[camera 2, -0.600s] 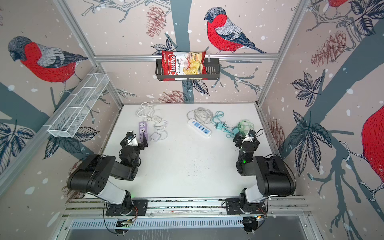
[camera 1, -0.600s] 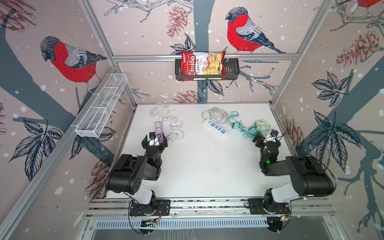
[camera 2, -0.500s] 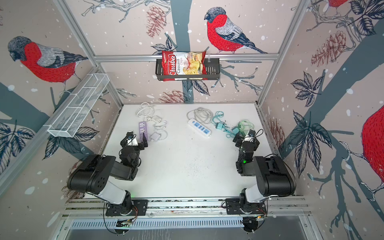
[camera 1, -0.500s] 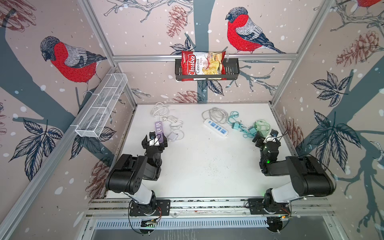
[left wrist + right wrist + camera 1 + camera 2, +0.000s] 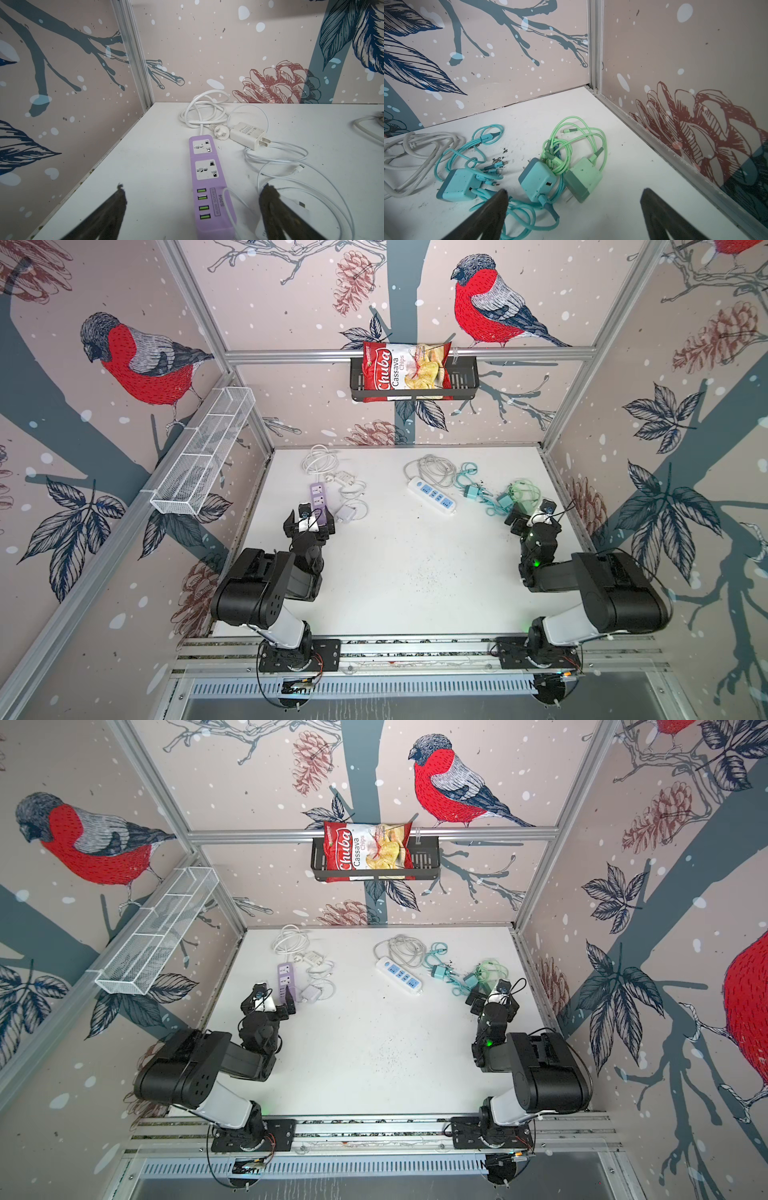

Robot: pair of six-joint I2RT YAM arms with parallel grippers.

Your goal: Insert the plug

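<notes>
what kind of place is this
Probably a robot test cell, not a home: left arm and right arm bolted to a metal rail, bird-print panels boxing in a white table, purple power strip and white power strip laid out.

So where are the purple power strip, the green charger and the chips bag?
purple power strip (image 5: pixel 206 169), left wrist view, on its socket panel.
green charger (image 5: pixel 584 177), right wrist view, on its flat body.
chips bag (image 5: pixel 405 371), in a top view, on its printed front.

Left tool (image 5: pixel 194 187) and right tool (image 5: pixel 575 190) spread wide.
</notes>
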